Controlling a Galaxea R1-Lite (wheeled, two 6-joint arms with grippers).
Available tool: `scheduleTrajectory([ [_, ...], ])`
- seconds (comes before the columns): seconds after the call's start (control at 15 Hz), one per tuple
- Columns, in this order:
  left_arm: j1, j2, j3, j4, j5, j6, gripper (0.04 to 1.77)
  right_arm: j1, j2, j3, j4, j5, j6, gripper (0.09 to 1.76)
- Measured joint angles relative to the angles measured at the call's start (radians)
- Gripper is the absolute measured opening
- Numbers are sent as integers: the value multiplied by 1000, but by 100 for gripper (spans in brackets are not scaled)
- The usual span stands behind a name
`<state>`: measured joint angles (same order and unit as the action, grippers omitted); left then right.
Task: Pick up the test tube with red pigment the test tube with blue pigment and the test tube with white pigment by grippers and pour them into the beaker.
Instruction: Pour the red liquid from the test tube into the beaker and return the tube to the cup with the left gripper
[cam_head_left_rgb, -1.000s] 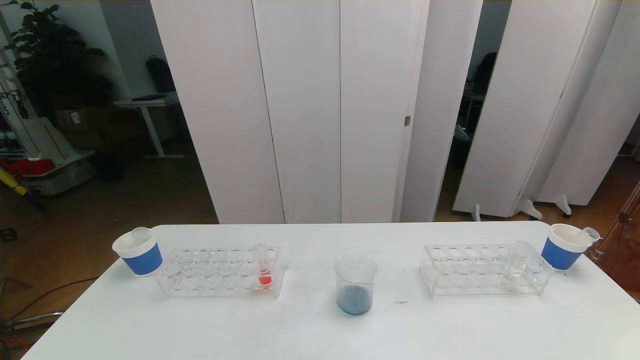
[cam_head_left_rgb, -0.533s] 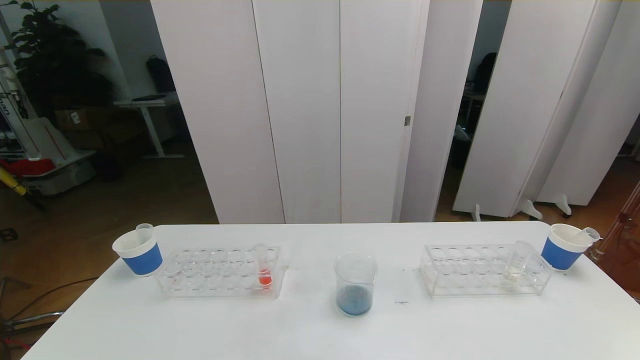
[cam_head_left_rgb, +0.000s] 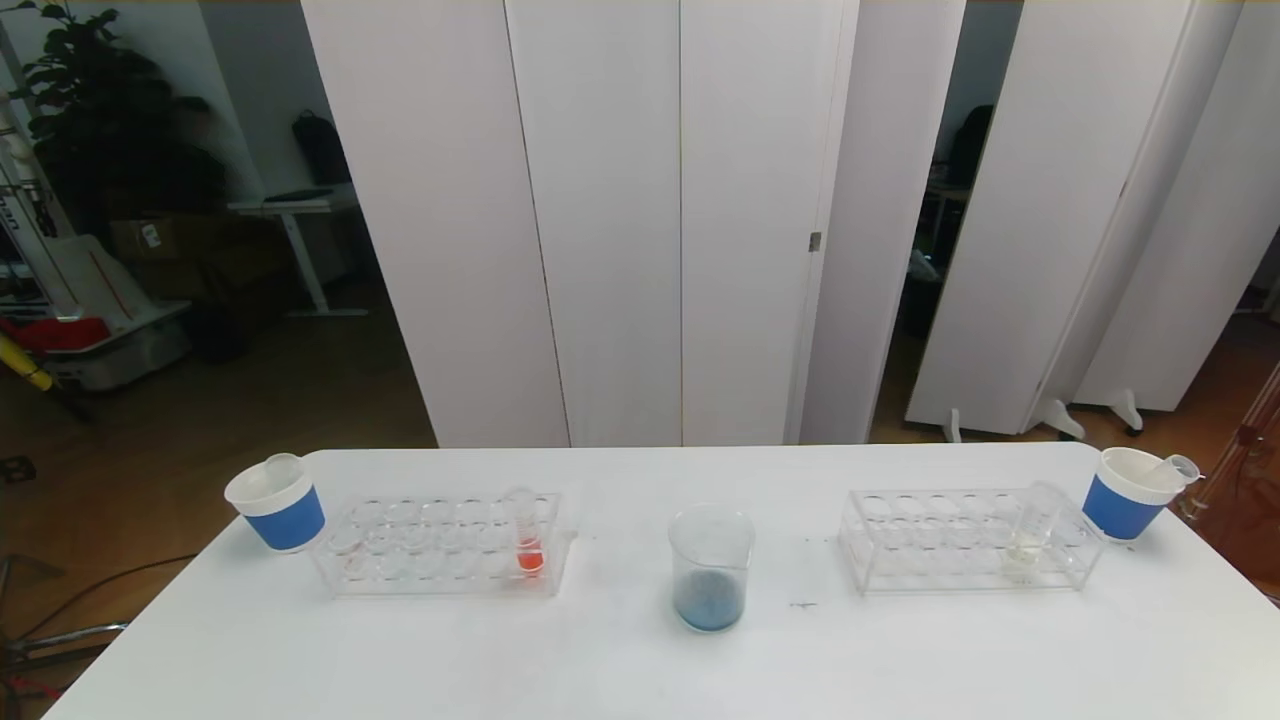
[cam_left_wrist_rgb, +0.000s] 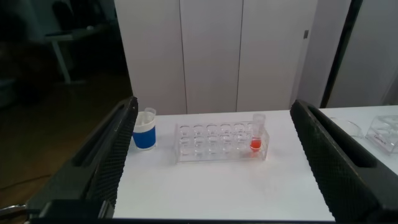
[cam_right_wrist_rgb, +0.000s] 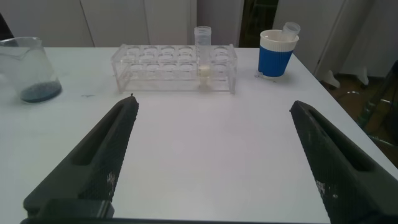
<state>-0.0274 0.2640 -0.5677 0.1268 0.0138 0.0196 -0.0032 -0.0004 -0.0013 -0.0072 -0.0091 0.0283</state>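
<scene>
The beaker (cam_head_left_rgb: 711, 568) stands mid-table with a blue layer at its bottom. The test tube with red pigment (cam_head_left_rgb: 526, 540) stands upright at the right end of the left rack (cam_head_left_rgb: 420, 550). In the right rack (cam_head_left_rgb: 930, 545) stands the test tube with white pigment (cam_head_left_rgb: 1030, 528). No test tube with blue pigment is in view. Neither arm shows in the head view. My left gripper (cam_left_wrist_rgb: 214, 102) hangs open, back from the left rack, facing the red tube (cam_left_wrist_rgb: 256, 138). My right gripper (cam_right_wrist_rgb: 214, 102) is open above bare table, short of the white tube (cam_right_wrist_rgb: 203, 56).
A blue-banded paper cup (cam_head_left_rgb: 278, 502) with an empty tube stands at the table's far left. A second cup (cam_head_left_rgb: 1130, 492), also with an empty tube, stands at the far right. White folding screens rise behind the table's far edge.
The empty tube in the left cup shifts slightly and settles back. Nothing else has moved.
</scene>
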Motion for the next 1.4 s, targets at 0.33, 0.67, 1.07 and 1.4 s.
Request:
scheduleTrajectory([
  [0.33,-7,249,-90,-136,3,-60,175,0,0,0,0,0,0,175],
  [0.67,-3,489,-99,-296,3,-80,175,0,0,0,0,0,0,175],
  [1.07,-30,760,-77,-480,-3,-88,175,0,0,0,0,0,0,175],
  [1.4,-83,964,-33,-646,-3,-127,175,0,0,0,0,0,0,175],
])
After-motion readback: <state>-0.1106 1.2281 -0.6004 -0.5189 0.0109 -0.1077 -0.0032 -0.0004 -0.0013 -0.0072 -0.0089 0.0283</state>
